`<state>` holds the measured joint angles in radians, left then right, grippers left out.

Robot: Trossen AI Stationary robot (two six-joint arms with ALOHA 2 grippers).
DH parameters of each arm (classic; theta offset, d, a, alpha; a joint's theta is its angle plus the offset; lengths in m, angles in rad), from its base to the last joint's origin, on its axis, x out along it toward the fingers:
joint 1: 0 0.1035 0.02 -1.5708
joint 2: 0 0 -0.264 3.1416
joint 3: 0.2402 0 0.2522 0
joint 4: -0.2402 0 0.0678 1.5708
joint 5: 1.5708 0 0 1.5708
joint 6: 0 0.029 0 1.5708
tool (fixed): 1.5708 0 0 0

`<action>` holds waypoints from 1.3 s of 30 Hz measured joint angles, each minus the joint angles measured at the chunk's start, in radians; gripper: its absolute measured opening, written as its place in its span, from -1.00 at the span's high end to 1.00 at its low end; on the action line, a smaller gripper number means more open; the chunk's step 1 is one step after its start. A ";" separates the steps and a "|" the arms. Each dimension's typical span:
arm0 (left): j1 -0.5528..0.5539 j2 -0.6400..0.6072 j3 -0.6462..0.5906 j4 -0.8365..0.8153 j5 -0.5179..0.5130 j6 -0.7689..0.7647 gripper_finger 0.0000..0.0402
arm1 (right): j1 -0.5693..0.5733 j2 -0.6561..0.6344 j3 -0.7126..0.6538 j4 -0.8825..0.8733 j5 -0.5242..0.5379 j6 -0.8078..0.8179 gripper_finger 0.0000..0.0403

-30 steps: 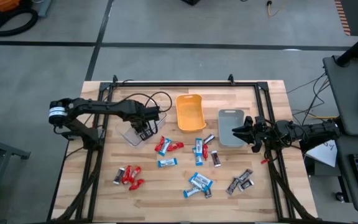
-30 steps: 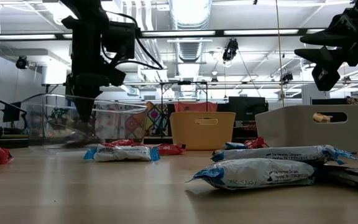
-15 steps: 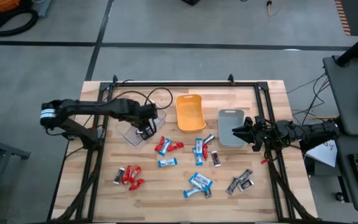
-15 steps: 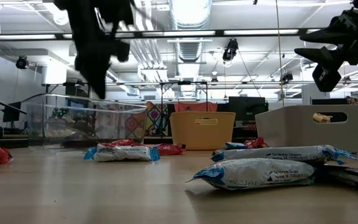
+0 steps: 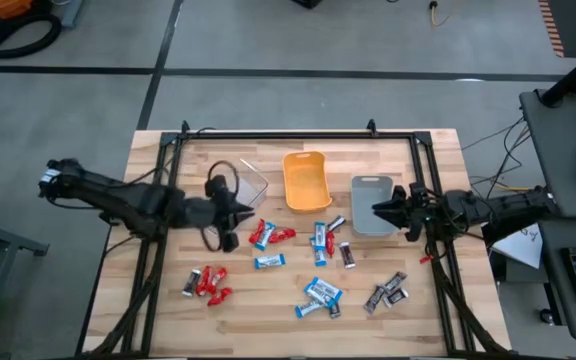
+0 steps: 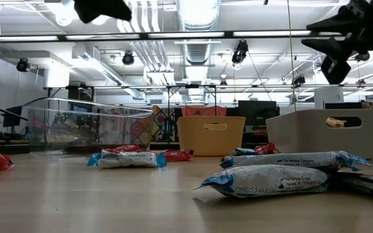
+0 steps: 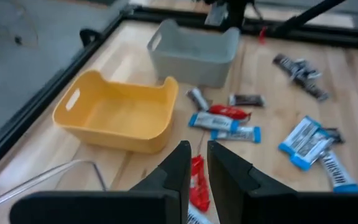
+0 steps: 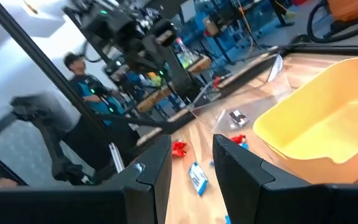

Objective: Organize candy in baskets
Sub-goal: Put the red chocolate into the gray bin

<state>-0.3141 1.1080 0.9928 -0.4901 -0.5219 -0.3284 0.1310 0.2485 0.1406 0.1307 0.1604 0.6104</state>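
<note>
Wooden bench [image 5: 168,310] under everything. Three small rectangular plastic baskets in a row beyond the left tool [image 5: 230,213]: clear [image 5: 251,183] just beside it, orange [image 5: 305,180] farther, grey [image 5: 369,203] right under the right tool [image 5: 385,212], probably so each colour gets a bin. Left tool's fingers [image 7: 179,171] nearly together, holding nothing, aimed at red wrapped candy bars [image 5: 270,235] just ahead, likely the next pick. Right tool part open, empty, waiting. Blue-and-white [image 5: 320,292] and dark silver-grey bars [image 5: 386,293] scattered across the bench, some blue-and-white ones close to the left tool.
</note>
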 joint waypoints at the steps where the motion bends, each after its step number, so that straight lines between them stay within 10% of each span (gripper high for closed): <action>1: -0.030 0.002 0.000 0.004 -0.037 -0.012 0.82 | 0.000 0.033 0.021 -0.009 0.000 -0.002 0.46; 9: -0.214 0.066 0.000 0.007 -0.212 -0.106 0.82 | 0.000 0.324 0.238 -0.242 0.049 0.053 0.46; 22: -0.321 0.237 -0.001 0.028 -0.146 -0.030 0.82 | 0.002 0.750 0.614 -0.684 -0.021 -0.084 0.46; 39: -0.321 0.256 -0.001 0.034 -0.240 -0.077 0.82 | 0.003 0.988 0.822 -0.761 -0.108 -0.536 0.46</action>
<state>-0.6350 1.3640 0.9920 -0.4557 -0.7617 -0.4058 0.1336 1.2362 0.9622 -0.6299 0.0522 0.0744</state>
